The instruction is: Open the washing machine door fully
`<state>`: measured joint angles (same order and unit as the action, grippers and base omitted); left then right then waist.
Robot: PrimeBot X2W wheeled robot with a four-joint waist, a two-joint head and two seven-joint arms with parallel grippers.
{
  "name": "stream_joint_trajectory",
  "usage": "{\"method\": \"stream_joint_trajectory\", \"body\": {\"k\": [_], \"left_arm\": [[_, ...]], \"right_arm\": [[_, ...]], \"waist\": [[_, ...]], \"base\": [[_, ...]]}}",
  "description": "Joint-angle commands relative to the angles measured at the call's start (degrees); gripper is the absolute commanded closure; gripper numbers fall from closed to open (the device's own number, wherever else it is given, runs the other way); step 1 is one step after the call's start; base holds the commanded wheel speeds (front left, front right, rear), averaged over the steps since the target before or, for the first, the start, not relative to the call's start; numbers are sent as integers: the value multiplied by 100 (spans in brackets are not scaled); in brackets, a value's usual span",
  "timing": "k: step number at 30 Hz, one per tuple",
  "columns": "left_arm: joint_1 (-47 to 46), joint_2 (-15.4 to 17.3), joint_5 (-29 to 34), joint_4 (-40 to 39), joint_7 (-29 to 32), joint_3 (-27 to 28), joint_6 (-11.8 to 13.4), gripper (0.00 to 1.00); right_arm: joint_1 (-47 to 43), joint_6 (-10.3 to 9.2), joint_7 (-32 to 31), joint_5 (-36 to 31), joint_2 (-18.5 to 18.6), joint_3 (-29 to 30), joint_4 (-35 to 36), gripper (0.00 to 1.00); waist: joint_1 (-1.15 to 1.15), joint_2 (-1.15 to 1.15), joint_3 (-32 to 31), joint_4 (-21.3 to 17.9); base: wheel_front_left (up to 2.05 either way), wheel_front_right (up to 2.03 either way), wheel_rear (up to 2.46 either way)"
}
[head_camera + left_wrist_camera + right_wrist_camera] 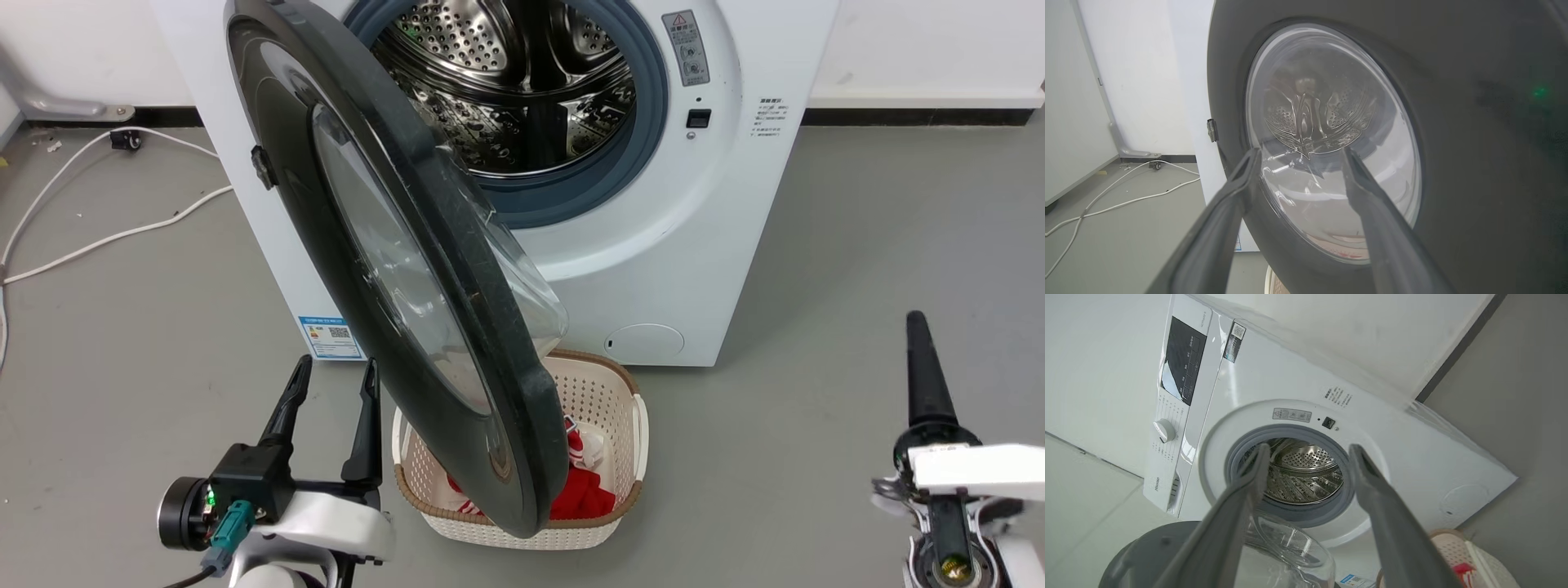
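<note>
The washing machine (653,261) is a white front-loader with its steel drum (506,82) exposed. The washing machine door (498,392), a black disc with a bulging glass window, stands swung out on its left hinge toward me, roughly square to the machine's front. My left gripper (335,380) is open just left of the door's lower outer face. In the left wrist view this gripper (1300,153) points at the door (1474,163), its fingers spread before the window. My right gripper (916,322) is low at the right, far from the door; in its own view it (1309,449) is open and empty, facing the machine (1412,457).
A cream perforated basket (604,400) with red and white clothes (584,490) sits on the floor below the door's free edge. White cables (98,237) run over the grey floor left of the machine. A white wall stands behind.
</note>
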<state>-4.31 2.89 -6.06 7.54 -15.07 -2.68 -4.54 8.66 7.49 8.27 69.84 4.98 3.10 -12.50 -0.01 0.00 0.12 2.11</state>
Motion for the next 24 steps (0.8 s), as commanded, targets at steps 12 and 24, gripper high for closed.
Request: {"method": "stream_joint_trajectory", "body": {"k": [12,24], "left_arm": [[75,-3,51,-53,-14,79,-36,0],[44,-3,95,-75,-14,87,-74,0]], "right_arm": [[-731,-1,687,-5101,-30,391,1476,0],[-1273,-1,545,-6757,-215,279,1243,0]], "waist": [[1,0,-50,21],[1,0,-18,43]], "base": [[0,0,0],[0,0,0]]}}
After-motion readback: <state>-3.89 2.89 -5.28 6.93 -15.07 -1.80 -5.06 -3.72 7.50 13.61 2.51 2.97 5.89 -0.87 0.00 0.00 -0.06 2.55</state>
